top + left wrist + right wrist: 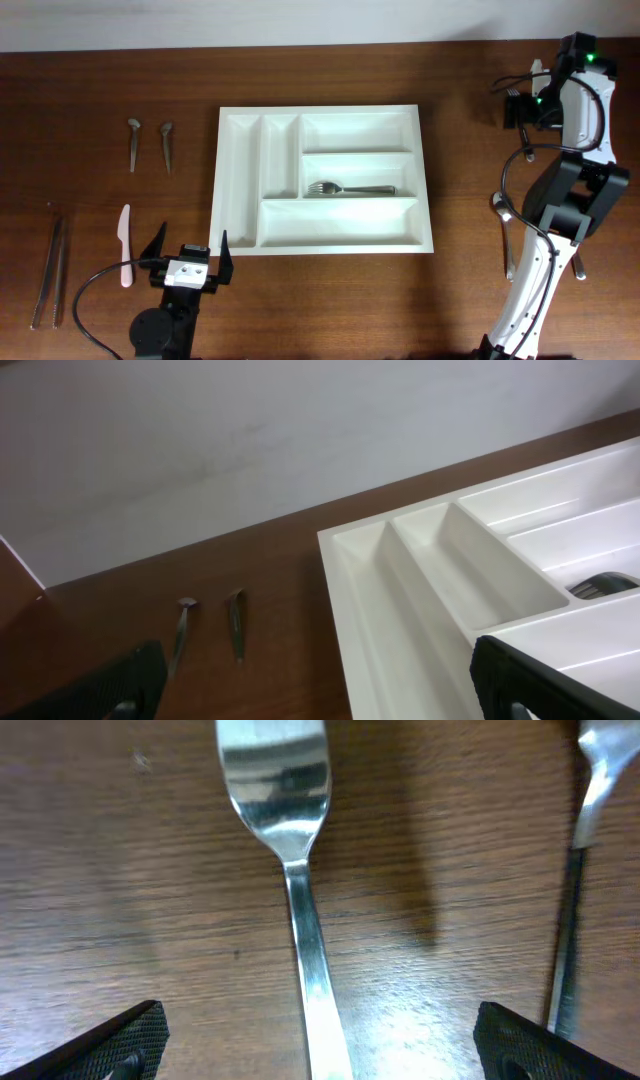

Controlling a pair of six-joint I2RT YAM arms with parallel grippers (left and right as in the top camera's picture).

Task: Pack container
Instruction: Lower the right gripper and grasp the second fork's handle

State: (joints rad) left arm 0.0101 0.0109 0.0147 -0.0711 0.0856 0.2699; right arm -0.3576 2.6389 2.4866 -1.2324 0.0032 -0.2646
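At the middle of the counter [330,300] the container [340,222] is set (a fork [345,188] lies in its middle slot), and the left hand [192,238] and right hand [318,1045] are held wide open, empty.

the container [318,108] sits mid-frame in the overhead view, a fork [350,188] lying in its middle long compartment. at upper left, two short utensils [134,143] lie side by side on the table [330,300]; below them a knife [125,245], and two long thin sticks [57,270] at the far left edge.
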